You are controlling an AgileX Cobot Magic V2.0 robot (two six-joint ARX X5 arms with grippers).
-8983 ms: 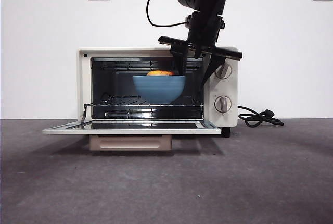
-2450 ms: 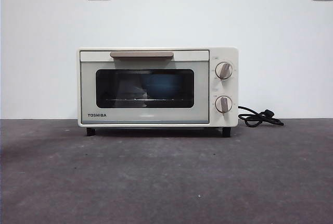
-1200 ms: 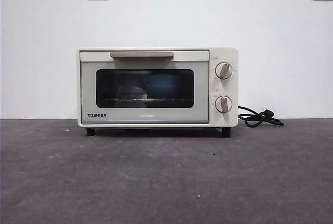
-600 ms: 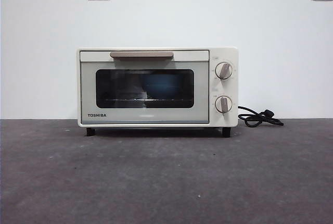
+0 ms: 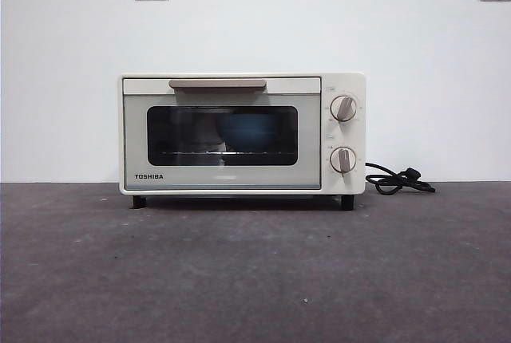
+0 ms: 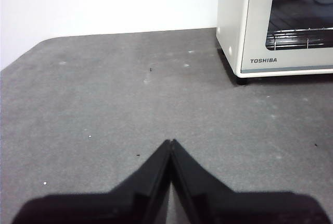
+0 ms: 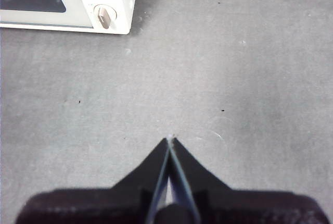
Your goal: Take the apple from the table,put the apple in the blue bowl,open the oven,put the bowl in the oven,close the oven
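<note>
The left gripper [image 6: 170, 141] hangs above the table [image 6: 104, 104], near its left edge, with both black jaws pressed together so that the tips meet in a single point and nothing is held between them. The right gripper [image 7: 170, 139] hangs above the table's right portion in the same condition: jaws fully closed, tips touching, empty. Neither arm appears in the front view, and both grippers are clear of the table surface.
</note>
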